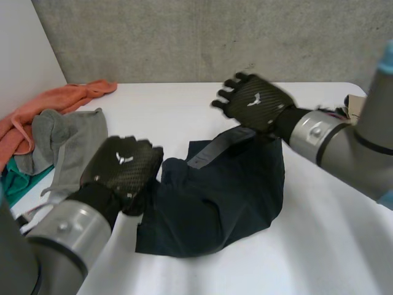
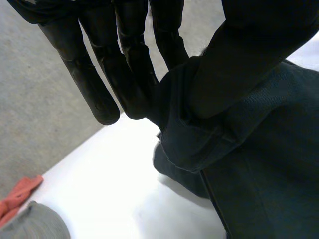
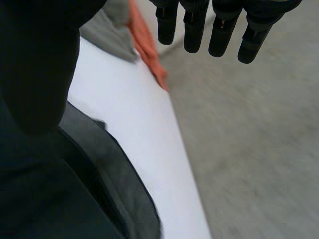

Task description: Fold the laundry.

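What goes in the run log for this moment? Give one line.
left hand: pinching dark garment left edge | right hand: open above far edge | waiting: grey cloth, orange cloth beside left arm

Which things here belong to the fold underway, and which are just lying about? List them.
In the job: dark garment, left hand pinching its edge, right hand open near it.
Lying about: orange cloth, grey cloth, teal cloth.

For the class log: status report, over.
Left robot hand pinches edge of dark navy fabric garment. Right robot hand open above it. Grey fabric cloth lies aside.
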Controlling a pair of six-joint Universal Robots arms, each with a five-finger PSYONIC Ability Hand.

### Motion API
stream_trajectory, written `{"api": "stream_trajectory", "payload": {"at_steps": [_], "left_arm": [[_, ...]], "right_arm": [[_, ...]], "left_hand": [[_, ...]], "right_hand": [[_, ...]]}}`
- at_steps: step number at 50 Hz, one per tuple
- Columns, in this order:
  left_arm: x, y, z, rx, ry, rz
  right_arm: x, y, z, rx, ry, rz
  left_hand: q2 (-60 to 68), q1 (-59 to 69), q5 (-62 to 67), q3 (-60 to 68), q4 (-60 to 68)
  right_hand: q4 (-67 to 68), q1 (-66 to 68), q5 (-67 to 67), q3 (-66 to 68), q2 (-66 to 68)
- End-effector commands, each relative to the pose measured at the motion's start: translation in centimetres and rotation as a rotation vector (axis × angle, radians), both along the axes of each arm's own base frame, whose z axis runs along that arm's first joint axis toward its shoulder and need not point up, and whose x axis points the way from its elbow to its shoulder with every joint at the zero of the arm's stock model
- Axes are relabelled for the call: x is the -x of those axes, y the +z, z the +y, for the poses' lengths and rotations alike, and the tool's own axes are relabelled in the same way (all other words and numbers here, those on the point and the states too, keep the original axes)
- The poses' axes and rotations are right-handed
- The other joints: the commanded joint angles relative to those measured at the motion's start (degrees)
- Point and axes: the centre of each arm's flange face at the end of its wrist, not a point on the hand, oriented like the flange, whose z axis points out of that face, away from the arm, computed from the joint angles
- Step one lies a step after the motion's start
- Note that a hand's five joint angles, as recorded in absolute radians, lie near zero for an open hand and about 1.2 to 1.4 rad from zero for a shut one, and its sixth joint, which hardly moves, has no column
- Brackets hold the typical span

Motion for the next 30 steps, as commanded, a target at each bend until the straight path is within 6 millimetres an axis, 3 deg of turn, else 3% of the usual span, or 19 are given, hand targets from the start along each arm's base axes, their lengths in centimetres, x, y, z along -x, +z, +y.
{"api": "stream_trajectory", "payload": {"at_steps": [1, 6, 10, 16, 20, 21, 24, 30], "left_arm": [[-1.4, 0.0, 3.0, -0.056, -0.027, 0.013], [-1.7, -0.3, 4.1, -0.102, -0.033, 0.04], [-1.6, -0.7, 4.2, -0.118, -0.036, 0.032], [-1.7, -1.2, 4.2, -0.127, -0.028, 0.022], [-1.7, -1.1, 4.1, -0.125, -0.026, 0.023], [-1.7, -1.1, 4.1, -0.124, -0.025, 0.024], [-1.6, -0.8, 3.9, -0.112, -0.023, 0.035], [-1.7, 0.4, 3.1, -0.07, -0.003, 0.06]], "right_arm": [[-2.8, -4.8, -1.1, -0.107, 0.208, -0.002], [-5.5, -8.1, 1.5, -0.168, 0.32, 0.04], [-6.5, -9.9, 3.2, -0.177, 0.394, 0.077], [-7.0, -12.3, 4.3, -0.163, 0.444, 0.138], [-7.2, -13.5, 3.7, -0.114, 0.43, 0.174], [-7.3, -13.4, 3.1, -0.063, 0.403, 0.188], [-7.5, -12.8, 1.8, 0.026, 0.327, 0.197], [-6.6, -7.0, -0.2, 0.171, 0.13, 0.107]], "left_hand": [[11.8, 14.1, 14.3, 11.3, 11.3], [11.8, 14.1, 14.3, 11.3, 11.3], [11.8, 14.1, 14.3, 11.3, 11.3], [11.8, 14.1, 14.3, 11.3, 11.3], [11.8, 14.1, 14.3, 11.3, 11.3], [11.8, 14.1, 14.3, 11.3, 11.3], [11.8, 14.1, 14.3, 11.3, 11.3], [11.8, 14.1, 14.3, 11.3, 11.3]], "right_hand": [[-2.2, -3.3, -0.7, -1.8, -2.2], [-2.2, -3.3, -0.7, -1.8, -2.2], [-1.7, -2.8, -0.2, -1.3, -1.7], [1.5, 0.4, 2.9, 1.9, 1.5], [42.6, 41.5, 44.0, 43.0, 42.6], [64.8, 63.7, 66.3, 65.2, 64.8], [65.0, 63.9, 66.5, 65.5, 65.0], [65.0, 63.9, 66.5, 65.5, 65.0]]}}
